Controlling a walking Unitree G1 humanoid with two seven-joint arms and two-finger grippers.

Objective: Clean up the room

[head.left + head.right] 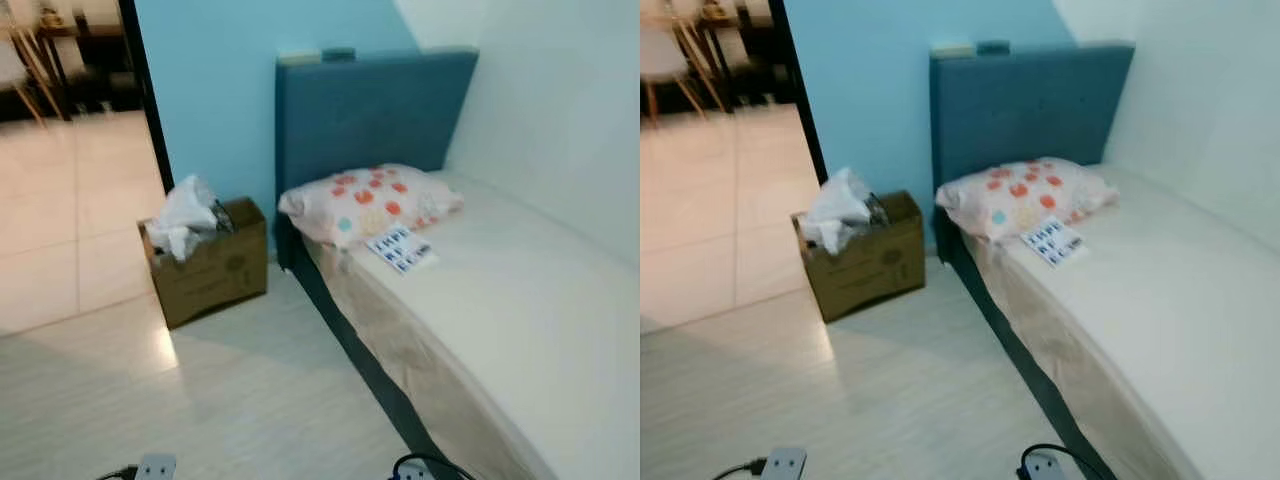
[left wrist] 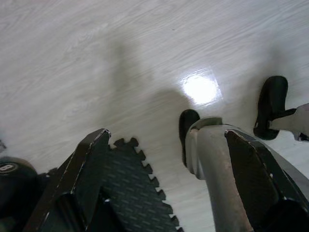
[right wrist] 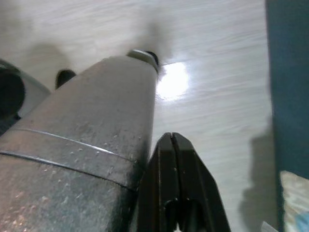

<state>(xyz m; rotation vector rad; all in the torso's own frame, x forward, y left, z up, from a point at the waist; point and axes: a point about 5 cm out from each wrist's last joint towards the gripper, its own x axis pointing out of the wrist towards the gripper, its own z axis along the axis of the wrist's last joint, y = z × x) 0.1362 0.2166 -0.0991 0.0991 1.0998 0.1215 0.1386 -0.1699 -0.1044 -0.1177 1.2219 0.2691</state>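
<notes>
Where the tiled hall meets the pale wood floor (image 1: 250, 400), a brown box (image 1: 212, 268) stands against the blue wall (image 1: 220, 90), just beside the bed's head end. It is open at the top, and crumpled white paper or plastic (image 1: 185, 215) bulges out of it, with something dark tucked at the back that is too blurred to name.

To its right the bed (image 1: 520, 330) runs from the blue headboard (image 1: 370, 105) toward the camera, along the white wall. A pillow (image 1: 370, 203) with orange and teal spots lies across the head end, its long axis crosswise to the bed. Touching its front edge, a small white card with blue print (image 1: 402, 248) lies flat on the mattress near the bed's edge, its long axis roughly parallel to the bed's edge.

Both arms hang low over the floor. The left tool (image 2: 164, 159) has its fingers spread wide apart and empty, above a black toothed mat (image 2: 130, 188). The right tool (image 3: 173, 145) has its fingers pressed together with nothing between them, near the bed's dark side.
</notes>
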